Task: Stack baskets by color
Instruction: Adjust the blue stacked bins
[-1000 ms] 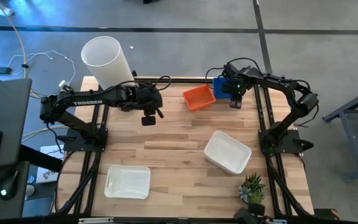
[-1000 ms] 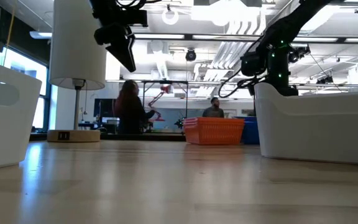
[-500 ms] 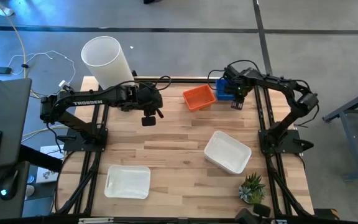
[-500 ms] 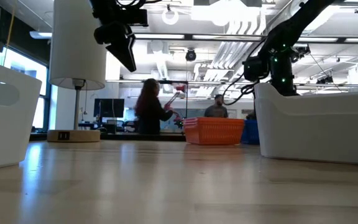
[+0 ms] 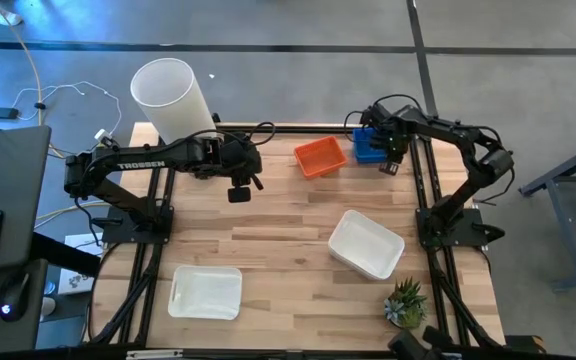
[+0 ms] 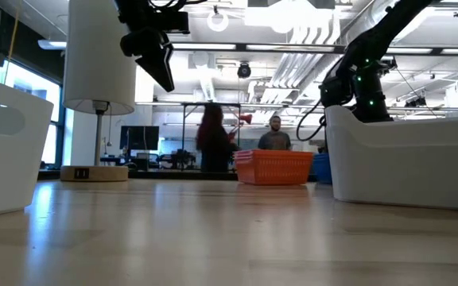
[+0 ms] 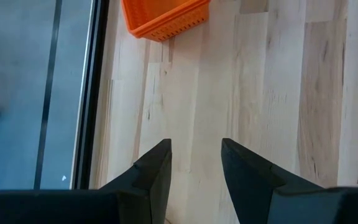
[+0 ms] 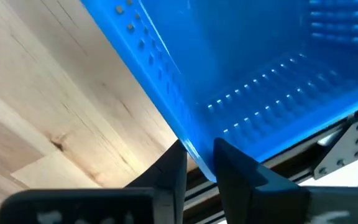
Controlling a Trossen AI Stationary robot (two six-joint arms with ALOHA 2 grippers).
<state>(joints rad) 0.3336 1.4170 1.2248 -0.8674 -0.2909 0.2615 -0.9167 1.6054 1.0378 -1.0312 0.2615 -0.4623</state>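
Note:
A blue basket (image 5: 366,147) stands at the table's far right, just right of an orange basket (image 5: 320,157) that rests on its base on the wood (image 6: 273,167). My right gripper (image 5: 389,165) is at the blue basket's near right corner, shut on its wall (image 8: 260,56). My left gripper (image 5: 238,191) hangs open above the table's far middle, left of the orange basket (image 7: 160,15), with nothing between its fingers (image 7: 194,168). Two white baskets (image 5: 366,243) (image 5: 206,292) sit on the near half of the table. My right gripper pinches the blue basket's wall at its rim (image 8: 190,148), near the basket's near right corner, with one finger inside and one outside. The fingers come from above, pointing steeply down. In the low view the basket's base (image 6: 321,176) looks down at table level.
A tall white cylinder lamp (image 5: 173,98) stands at the far left corner. A small potted plant (image 5: 406,303) sits at the near right edge. The table's black frame rail (image 8: 328,158) runs right beside the blue basket. People move in the room behind.
My right gripper has gone a little toward the table's right edge and has rolled about its own axis. The blue basket has shifted with it to the right, so a gap now shows between it and the orange basket.

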